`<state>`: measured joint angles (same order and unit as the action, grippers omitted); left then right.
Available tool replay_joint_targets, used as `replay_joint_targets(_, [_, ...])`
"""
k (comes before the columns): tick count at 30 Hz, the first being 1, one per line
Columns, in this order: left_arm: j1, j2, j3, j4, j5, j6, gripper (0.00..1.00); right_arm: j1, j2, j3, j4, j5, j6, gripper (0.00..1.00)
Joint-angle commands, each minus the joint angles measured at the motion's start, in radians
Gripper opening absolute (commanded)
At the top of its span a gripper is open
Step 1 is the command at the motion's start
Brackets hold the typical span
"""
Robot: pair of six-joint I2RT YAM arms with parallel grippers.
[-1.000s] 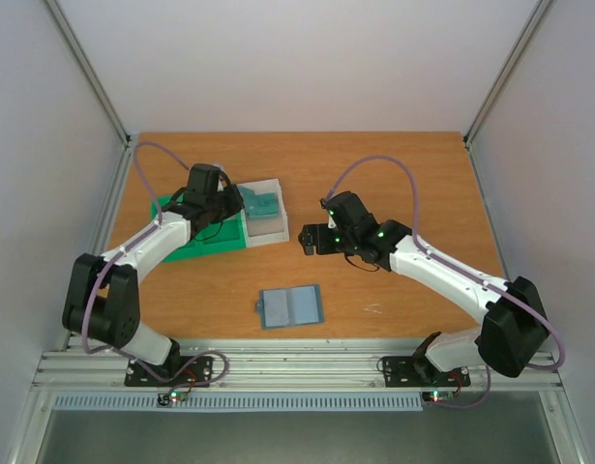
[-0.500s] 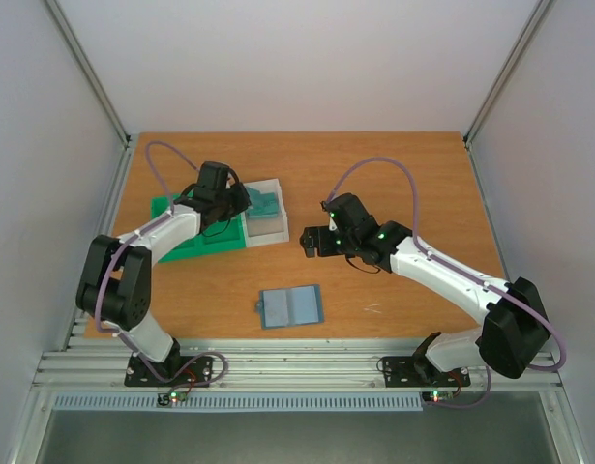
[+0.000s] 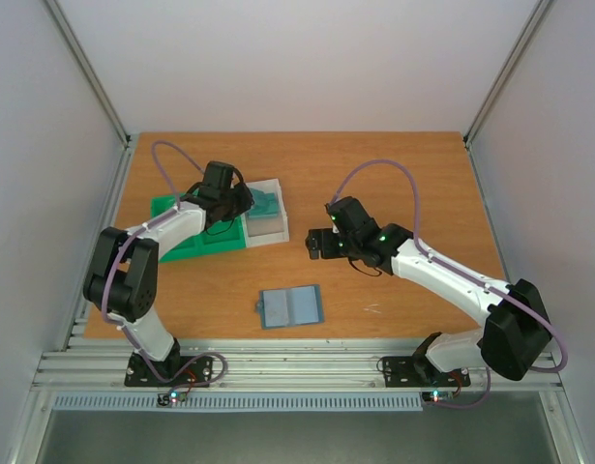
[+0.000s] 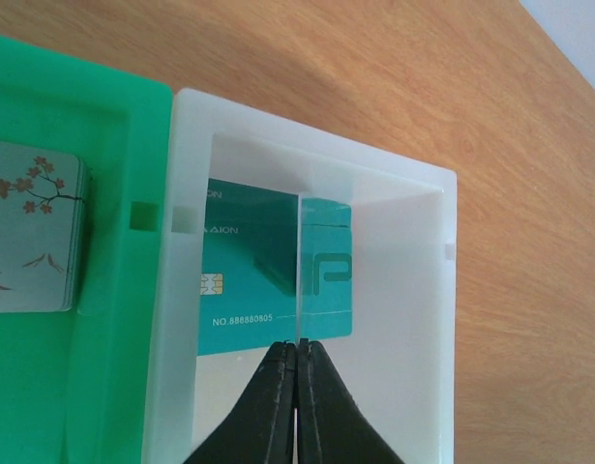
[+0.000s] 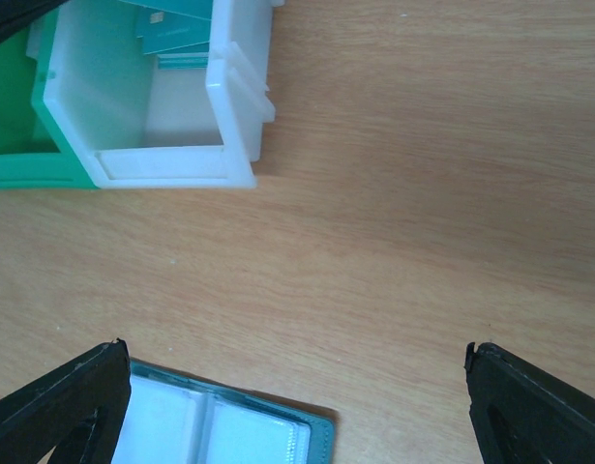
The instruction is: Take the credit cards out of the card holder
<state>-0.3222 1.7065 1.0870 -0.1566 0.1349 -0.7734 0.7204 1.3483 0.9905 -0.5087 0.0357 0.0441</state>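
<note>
Left gripper (image 4: 297,350) pinched shut, seemingly on an edge of a thin teal plastic credit card (image 4: 326,266), which I judge light, stiff, slick; right gripper (image 5: 297,391) gapes empty.

The left gripper (image 4: 297,353) is closed, fingertips pressed together, reaching forward; the right gripper (image 3: 314,243) stands wide open.

One white rectangular plastic bin (image 4: 181,290) is sitting on one wooden table (image 3: 394,164). At least two teal-green plastic credit cards (image 4: 249,290) are lying overlapped inside the bin; the exact number is not showing. One green plastic tray (image 4: 113,319) is adjoining the bin, holding one stack of silver blossom-printed cards (image 4: 31,232). One blue-grey two-panel card holder (image 3: 290,306) is lying open, nearer the arm bases than the bin.
</note>
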Motion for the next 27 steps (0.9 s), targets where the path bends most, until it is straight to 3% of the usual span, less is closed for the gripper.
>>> replay_joint_targets(1, [-0.005,0.014,0.034,0.031,-0.04,0.015,0.04,0.005,-0.026,-0.014,-0.014,0.045,0.014,0.95])
replay_joint_targets(8, [-0.005,0.028,0.057,-0.009,-0.051,0.024,0.14,0.004,-0.033,-0.003,-0.043,0.076,0.017,0.95])
replay_joint_targets(17, [-0.006,0.035,0.087,-0.025,-0.043,0.043,0.18,0.004,-0.053,0.004,-0.061,0.079,0.015,0.96])
replay_joint_targets(27, [-0.006,-0.079,0.109,-0.145,-0.014,0.135,0.49,0.004,-0.137,-0.028,-0.082,0.037,0.052,0.98])
